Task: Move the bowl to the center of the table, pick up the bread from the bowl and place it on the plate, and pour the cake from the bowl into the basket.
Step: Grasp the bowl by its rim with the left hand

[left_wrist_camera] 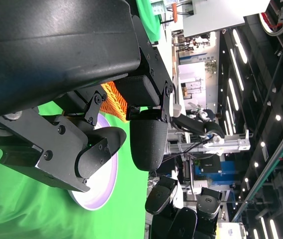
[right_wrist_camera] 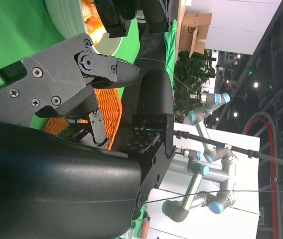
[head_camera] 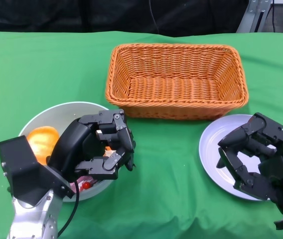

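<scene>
A green cloth covers the table (head_camera: 181,164), with dark drapes behind its far edge. In the head view, the white bowl (head_camera: 57,113) sits at the near left corner, not yet at the centre. The left hand (head_camera: 99,147) hovers over the bowl's right side, fingers open and holding nothing. Inside lie a glossy orange bread (head_camera: 43,142) and, near the rim, a pink cake (head_camera: 86,183) with a red dot. The woven wicker basket (head_camera: 176,82), rectangular and ribbed, stands toward the far edge. The smooth white plate (head_camera: 216,144) lies at the near right, with the right hand (head_camera: 258,157) above it, fingers spread and holding nothing.

Risk: a one-sided rim grip could tip the smooth bowl while sliding, spilling both items; cloth may bunch.

The right wrist view shows spread fingers (right_wrist_camera: 101,69), wicker and the bowl beyond.

The left wrist view shows its fingers (left_wrist_camera: 149,144), the plate and wicker; nothing is gripped.
</scene>
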`<action>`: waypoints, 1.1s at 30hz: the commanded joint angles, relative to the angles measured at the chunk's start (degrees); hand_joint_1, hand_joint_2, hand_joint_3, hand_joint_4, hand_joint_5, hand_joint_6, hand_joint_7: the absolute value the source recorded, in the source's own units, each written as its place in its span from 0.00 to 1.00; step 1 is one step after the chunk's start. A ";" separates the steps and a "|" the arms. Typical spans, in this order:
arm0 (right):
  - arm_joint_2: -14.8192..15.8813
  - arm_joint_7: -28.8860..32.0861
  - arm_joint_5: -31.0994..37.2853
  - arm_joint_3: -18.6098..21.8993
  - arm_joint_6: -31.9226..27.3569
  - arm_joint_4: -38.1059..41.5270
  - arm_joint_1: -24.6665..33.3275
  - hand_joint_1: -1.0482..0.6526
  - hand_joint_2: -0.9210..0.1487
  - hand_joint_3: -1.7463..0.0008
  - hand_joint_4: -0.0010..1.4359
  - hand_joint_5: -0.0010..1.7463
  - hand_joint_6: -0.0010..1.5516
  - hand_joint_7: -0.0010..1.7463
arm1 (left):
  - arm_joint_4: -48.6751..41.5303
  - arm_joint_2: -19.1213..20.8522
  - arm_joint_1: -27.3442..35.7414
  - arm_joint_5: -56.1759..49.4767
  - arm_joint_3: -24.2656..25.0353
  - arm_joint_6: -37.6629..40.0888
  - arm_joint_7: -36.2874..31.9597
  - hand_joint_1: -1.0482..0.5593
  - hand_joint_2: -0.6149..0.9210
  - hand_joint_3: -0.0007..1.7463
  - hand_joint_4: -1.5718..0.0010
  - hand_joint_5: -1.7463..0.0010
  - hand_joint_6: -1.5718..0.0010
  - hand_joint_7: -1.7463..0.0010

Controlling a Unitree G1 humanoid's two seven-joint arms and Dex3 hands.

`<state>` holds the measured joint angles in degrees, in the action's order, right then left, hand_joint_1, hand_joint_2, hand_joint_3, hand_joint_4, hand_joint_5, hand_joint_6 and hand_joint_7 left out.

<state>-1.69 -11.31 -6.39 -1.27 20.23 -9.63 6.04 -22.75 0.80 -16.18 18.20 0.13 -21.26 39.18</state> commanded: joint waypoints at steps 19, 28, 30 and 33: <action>0.26 0.19 -0.25 -0.21 2.04 1.34 -0.15 0.50 0.28 0.59 0.51 0.88 0.44 0.69 | -0.51 0.52 -0.53 -0.41 0.01 -1.61 0.27 0.68 0.76 0.68 0.46 0.06 0.46 0.20; 0.37 -0.15 -0.43 -0.17 2.37 1.75 -0.27 0.49 0.28 0.59 0.50 0.88 0.44 0.68 | -0.62 0.55 -0.50 -0.45 -0.03 -1.85 0.26 0.68 0.76 0.68 0.46 0.06 0.46 0.20; 0.38 -0.11 -0.29 -0.18 2.38 1.86 -0.33 0.49 0.28 0.59 0.51 0.88 0.44 0.68 | -0.37 0.63 -0.47 -0.29 -0.03 -1.20 0.15 0.68 0.77 0.68 0.46 0.06 0.46 0.20; 0.37 -0.22 -0.39 -0.26 2.27 2.06 -0.42 0.48 0.28 0.59 0.51 0.88 0.44 0.68 | -0.38 0.77 -0.57 -0.66 0.07 -1.62 -0.22 0.68 0.76 0.68 0.46 0.06 0.46 0.20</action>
<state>-1.79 -11.53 -6.35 -1.50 21.79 -8.02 6.02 -22.96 0.78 -16.18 18.18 0.04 -22.48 39.19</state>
